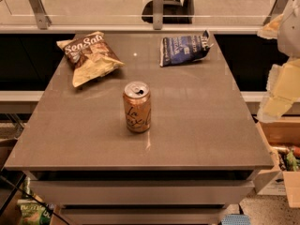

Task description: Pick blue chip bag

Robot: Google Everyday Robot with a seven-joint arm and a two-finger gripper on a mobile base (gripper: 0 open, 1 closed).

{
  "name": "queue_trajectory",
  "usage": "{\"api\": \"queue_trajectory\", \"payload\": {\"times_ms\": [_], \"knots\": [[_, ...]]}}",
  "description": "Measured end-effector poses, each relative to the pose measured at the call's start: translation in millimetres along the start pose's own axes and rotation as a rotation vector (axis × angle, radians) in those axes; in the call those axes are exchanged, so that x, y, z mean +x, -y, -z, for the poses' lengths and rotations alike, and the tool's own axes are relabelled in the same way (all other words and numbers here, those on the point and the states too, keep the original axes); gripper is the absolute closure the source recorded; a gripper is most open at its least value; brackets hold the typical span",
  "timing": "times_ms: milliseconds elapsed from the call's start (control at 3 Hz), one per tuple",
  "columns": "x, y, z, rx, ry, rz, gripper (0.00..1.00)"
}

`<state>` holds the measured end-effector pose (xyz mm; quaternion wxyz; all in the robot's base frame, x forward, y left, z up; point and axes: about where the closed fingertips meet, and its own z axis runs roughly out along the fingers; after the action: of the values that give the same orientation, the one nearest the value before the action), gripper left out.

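Observation:
The blue chip bag (183, 49) is small, crinkled and dark blue with white lettering. It lies flat at the back of the grey table (201, 125), right of centre. My gripper (280, 93) shows as pale cream parts at the right edge of the view. It hangs past the table's right side, to the right of the bag and nearer the camera, apart from it. It holds nothing that I can see.
A tan-and-brown "Sea Salt" chip bag (89, 55) lies at the back left. An orange can (137, 107) stands upright in the table's middle. A cardboard box (286, 158) with items sits on the floor at the right. A glass railing (93, 8) runs behind the table.

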<state>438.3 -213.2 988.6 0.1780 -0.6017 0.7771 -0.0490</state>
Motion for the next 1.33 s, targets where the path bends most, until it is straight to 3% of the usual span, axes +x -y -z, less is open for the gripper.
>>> {"api": "queue_trajectory", "payload": {"times_ms": [333,667,1333], "knots": [[0,0,0,0.0,0.0,0.0,0.0],[-6,17,-3,0.019,0.005,0.027,0.0],[-25,66,-31,0.139,0.012,0.111,0.0]]}}
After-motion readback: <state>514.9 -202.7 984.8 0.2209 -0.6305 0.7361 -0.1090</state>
